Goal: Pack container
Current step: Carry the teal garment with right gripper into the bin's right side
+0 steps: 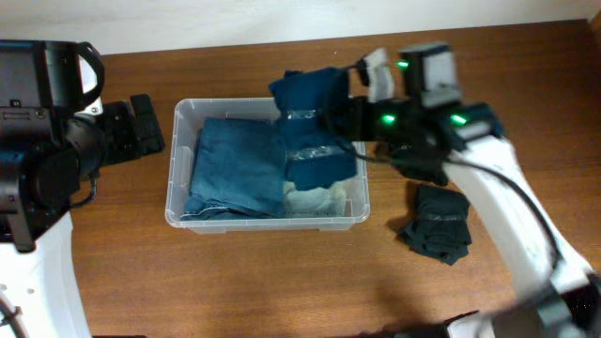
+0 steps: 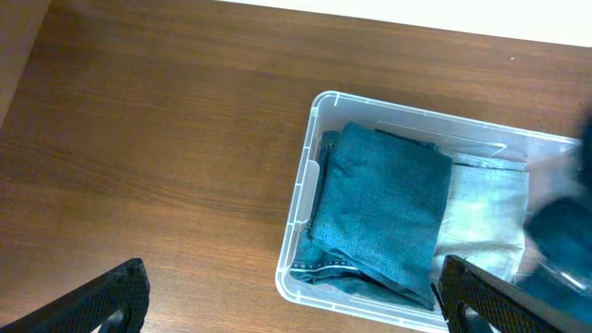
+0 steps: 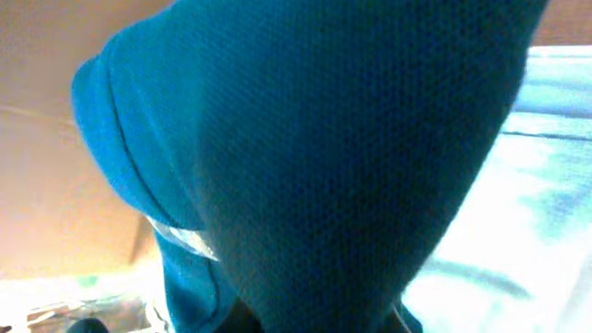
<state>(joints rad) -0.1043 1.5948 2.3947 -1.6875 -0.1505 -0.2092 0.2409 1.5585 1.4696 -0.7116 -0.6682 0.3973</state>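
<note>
Step in hand: loading. My right gripper (image 1: 347,119) pinches a dark blue knitted cloth (image 1: 315,117). The cloth hangs from the gripper over the right half of the large clear rectangular plastic container (image 1: 173,169). Fabric fills the wrist view, so the grip is judged from the overhead view.

Beyond the hand, a folded blue denim garment (image 1: 235,164) lies inside. A pale cloth (image 1: 315,199) lies beneath the held one.

My left gripper (image 2: 294,301) is spread, empty, facing the container.

Next, I judge: lower, release, then fetch the crumpled dark grey cloth (image 1: 437,223) beside my right forearm.
</note>
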